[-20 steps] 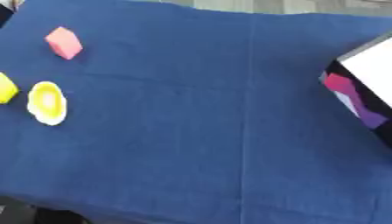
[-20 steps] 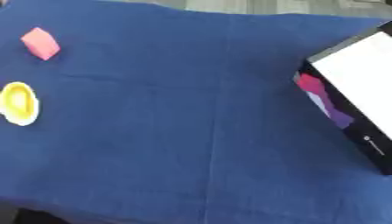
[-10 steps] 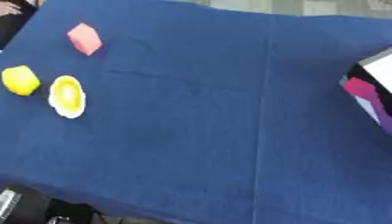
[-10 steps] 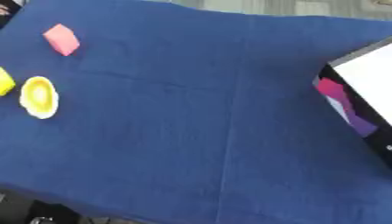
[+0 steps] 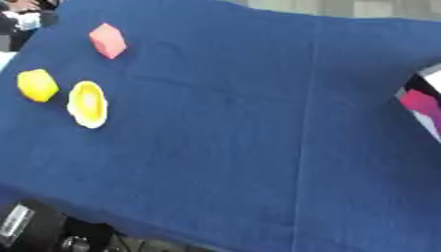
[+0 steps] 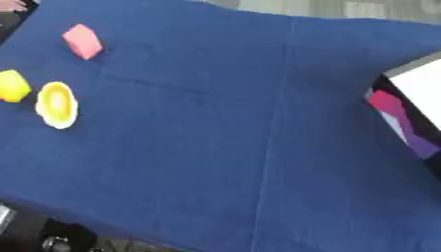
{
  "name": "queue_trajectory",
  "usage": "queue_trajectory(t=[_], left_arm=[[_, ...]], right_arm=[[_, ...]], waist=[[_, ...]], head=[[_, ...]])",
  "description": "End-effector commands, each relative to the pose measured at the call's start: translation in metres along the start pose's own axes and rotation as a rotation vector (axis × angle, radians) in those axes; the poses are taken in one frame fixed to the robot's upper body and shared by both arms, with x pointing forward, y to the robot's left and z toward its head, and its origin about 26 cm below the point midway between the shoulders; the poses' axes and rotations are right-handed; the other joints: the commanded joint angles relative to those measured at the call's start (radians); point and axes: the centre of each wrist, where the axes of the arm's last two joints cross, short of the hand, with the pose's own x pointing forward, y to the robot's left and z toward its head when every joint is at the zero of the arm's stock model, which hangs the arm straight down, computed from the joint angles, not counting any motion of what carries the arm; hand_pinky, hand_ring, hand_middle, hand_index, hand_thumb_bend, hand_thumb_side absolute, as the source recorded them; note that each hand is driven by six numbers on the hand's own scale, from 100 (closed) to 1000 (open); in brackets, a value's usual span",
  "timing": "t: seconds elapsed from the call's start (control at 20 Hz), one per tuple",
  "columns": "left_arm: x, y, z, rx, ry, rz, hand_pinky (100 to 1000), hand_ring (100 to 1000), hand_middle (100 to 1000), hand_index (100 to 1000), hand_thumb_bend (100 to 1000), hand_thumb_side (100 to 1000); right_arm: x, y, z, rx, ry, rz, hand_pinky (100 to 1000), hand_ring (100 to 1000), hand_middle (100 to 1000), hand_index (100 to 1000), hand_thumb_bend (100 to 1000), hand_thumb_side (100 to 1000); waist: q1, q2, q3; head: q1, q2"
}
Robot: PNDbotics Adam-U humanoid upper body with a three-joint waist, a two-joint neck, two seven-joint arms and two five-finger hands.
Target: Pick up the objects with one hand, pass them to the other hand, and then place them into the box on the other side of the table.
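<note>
Left eye view: blue cloth-covered table fills the frame, lying askew. Three task objects sit toward 9–10 o'clock. Pink block at about 10 o'clock, tilted, resting on the cloth. Yellow block at 9 o'clock near the left edge. Just beside it, at its 4 o'clock, a yellow ring-shaped piece with a pale rim; the two look apart, not touching. Pink block is well apart from both yellow things, at their 12–1 o'clock. Box only clips in at 3 o'clock: dark edge with a magenta patch, mostly cut off. Only part of the left robot hand shows here, at the top left edge, so released or clenched cannot be told. Dark robot body part at 7 o'clock below the table edge, blurred.

Right eye view: same layout. Box shows better at 3 o'clock: white top face, black rim, magenta and purple patches on its side; standing on the cloth, well apart from the three objects across the table. Whether anything lies inside it cannot be told. No hand in this view; both hands out of frame, holding nothing visible.
</note>
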Motion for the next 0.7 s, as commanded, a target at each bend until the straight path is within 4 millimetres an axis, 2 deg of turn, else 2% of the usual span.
queue_trajectory(t=[0.05, 0.15, 0.4, 0.7], left_arm=[[0.007, 0.016, 0.005, -0.022, 0.022, -0.068, 834, 849, 773, 809, 770, 378], [0.004, 0.015, 0.005, -0.057, 0.040, -0.087, 837, 849, 765, 802, 780, 345], [-0.011, 0.012, 0.002, -0.122, 0.126, -0.148, 844, 856, 764, 803, 796, 360], [-0.026, 0.029, -0.004, -0.127, 0.288, -0.189, 844, 857, 760, 796, 800, 339]], right_arm=[[0.015, -0.010, -0.005, -0.008, -0.043, 0.031, 866, 932, 842, 936, 499, 451], [0.015, -0.010, -0.005, -0.008, -0.043, 0.033, 866, 932, 842, 937, 498, 451], [0.014, -0.009, -0.005, -0.003, -0.037, 0.035, 867, 932, 841, 937, 496, 452], [0.010, -0.009, -0.004, 0.002, -0.028, 0.040, 868, 932, 839, 938, 495, 454]], waist=[[0.013, -0.007, -0.001], [0.013, -0.006, -0.002], [0.013, -0.005, -0.003], [0.013, -0.007, -0.004]], head=[[-0.012, -0.007], [-0.012, -0.008], [0.000, -0.007], [0.010, -0.008]])
